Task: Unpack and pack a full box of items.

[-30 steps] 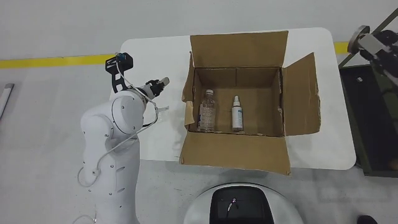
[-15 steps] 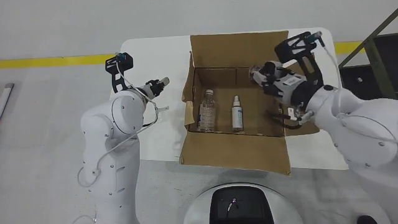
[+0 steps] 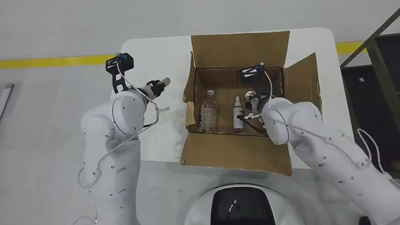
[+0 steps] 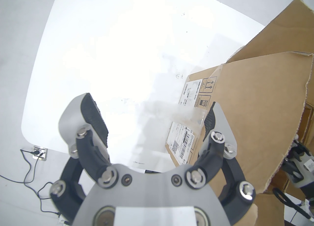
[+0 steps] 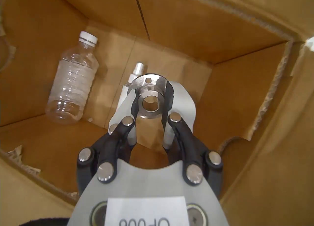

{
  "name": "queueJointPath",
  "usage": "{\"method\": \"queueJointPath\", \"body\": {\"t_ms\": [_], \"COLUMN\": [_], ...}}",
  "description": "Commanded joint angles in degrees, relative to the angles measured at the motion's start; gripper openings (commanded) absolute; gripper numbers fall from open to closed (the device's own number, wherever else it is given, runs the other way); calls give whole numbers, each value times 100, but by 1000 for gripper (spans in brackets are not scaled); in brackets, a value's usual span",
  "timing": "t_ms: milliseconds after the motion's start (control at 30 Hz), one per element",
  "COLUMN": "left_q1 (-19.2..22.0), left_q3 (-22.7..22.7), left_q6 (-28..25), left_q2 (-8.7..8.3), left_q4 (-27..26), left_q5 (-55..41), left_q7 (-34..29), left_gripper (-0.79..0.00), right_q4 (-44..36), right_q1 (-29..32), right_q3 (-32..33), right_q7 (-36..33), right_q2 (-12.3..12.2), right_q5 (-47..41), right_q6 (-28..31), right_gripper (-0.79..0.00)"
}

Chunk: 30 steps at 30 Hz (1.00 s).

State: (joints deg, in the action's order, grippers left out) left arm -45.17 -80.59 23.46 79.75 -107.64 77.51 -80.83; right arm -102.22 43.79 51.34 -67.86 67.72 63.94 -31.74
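Scene: an open cardboard box (image 3: 240, 50) stands on a white surface (image 3: 156, 56), its flaps spread.
Inside the box: a clear plastic bottle (image 5: 71, 84) and a white spray bottle (image 3: 238, 114) lie side by side on the floor, apart.
Right claw (image 5: 151, 94): closed around a round metal fitting (image 5: 157, 82), held above the box floor, just over the spray bottle.
Left claw (image 4: 150, 111): wide open, holding nothing, above the surface beside the box's outer wall.
Change: half a second ago the right arm was over the box's right flap; now it has dipped inside. The left arm has not moved.
Meaning: probably packing; the fitting looks about to become the third item.
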Motion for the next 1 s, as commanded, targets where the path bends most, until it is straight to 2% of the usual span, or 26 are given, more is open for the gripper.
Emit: {"method": "queueJointPath", "body": {"t_ms": [0, 567, 600, 633, 667, 700, 967], "left_q1": [0, 0, 0, 0, 0, 0, 0], "left_q3": [0, 0, 0, 0, 0, 0, 0], "left_q6": [0, 0, 0, 0, 0, 0, 0], "left_q2": [0, 0, 0, 0, 0, 0, 0], "left_q4": [0, 0, 0, 0, 0, 0, 0], "left_q5": [0, 0, 0, 0, 0, 0, 0], "left_q7": [0, 0, 0, 0, 0, 0, 0], "left_gripper": [0, 0, 0, 0, 0, 0, 0], "right_q4": [203, 1154, 1188, 1220, 1253, 1276, 1239], "right_q1": [4, -114, -125, -138, -150, -157, -157], "right_q3": [-61, -401, -404, -406, -406, -407, -266], "right_q7": [-16, 121, 128, 131, 134, 123, 74], "right_q2": [30, 327, 342, 357, 370, 383, 437], "right_q5": [40, 7, -2, -12, -7, -12, 21], "right_q6": [11, 240, 251, 275, 288, 304, 419], "right_gripper": [-785, -785, -770, -699, -585, -508, -403]}}
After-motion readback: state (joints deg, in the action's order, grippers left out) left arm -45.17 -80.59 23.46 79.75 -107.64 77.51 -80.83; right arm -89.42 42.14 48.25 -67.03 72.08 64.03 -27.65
